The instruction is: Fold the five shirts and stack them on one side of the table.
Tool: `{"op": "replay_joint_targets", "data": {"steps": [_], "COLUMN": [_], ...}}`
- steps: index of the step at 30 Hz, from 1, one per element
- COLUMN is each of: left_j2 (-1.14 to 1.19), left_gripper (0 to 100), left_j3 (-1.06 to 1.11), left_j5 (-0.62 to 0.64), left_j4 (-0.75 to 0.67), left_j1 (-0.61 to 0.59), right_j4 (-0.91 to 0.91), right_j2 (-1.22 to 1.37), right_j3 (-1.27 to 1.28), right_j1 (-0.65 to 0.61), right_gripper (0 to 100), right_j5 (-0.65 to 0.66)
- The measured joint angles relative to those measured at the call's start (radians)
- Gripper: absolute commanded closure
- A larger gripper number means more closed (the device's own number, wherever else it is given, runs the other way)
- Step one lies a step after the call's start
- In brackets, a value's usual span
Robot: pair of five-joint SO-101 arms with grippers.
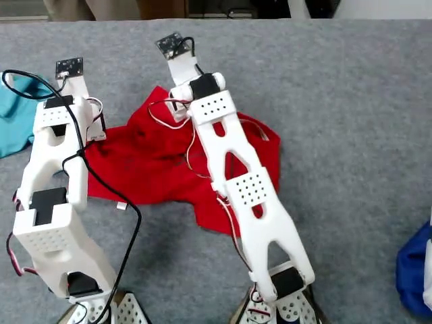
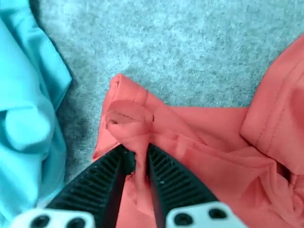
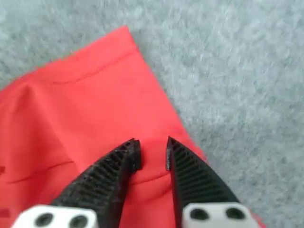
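- Across the middle of the grey table (image 1: 337, 101), under both arms: red shirt (image 1: 148, 169), crumpled and only partly spread, long axis running side to side, one corner pointing toward the far edge.
- At its left end: left gripper (image 2: 137, 159), jaws all but closed, pinching a bunched fold of the red cloth between the ribbed pads.
- Near the far corner: right gripper (image 3: 152, 154), jaws parted by a narrow slit, tips over flat red cloth just inside the hem, gripping nothing. Cannot tell whether touching the fabric.
- At the table's left edge: teal shirt (image 1: 13, 121), heaped, near the pinched end, with a strip of grey table between the two.
- At the right edge: blue shirt (image 1: 412, 270), bundled, well apart from the red one.
- Over the left arm and down beside the red shirt's left part: black cable (image 1: 101, 182), looping.
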Motion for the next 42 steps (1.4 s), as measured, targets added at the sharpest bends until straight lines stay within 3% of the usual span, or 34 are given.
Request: {"op": "replay_joint_targets", "data": {"steps": [9, 13, 22, 27, 31, 42], "left_j2": [0.0, 0.0, 0.0, 0.0, 0.0, 0.0], "left_gripper": [98, 98, 98, 98, 98, 98], "left_j3": [0.0, 0.0, 0.0, 0.002, 0.002, 0.002], "left_j5": [-0.002, -0.002, -0.002, -0.002, -0.002, -0.002], "left_j4": [0.0, 0.0, 0.0, 0.0, 0.0, 0.052], "left_j1": [-0.002, -0.002, -0.002, -0.002, -0.002, -0.002], "right_j4": [0.014, 0.017, 0.031, 0.16, 0.295, 0.308], "right_j2": [0.052, 0.052, 0.055, 0.057, 0.057, -0.091], "right_j3": [-0.002, -0.002, -0.002, -0.075, -0.167, -0.035], "right_j1": [0.014, 0.061, 0.13, 0.15, 0.155, 0.221], "right_gripper": [88.8, 99.2, 99.3, 99.2, 99.2, 95.6], "right_j5": [-0.009, -0.071, -0.126, -0.13, -0.091, 0.061]}}
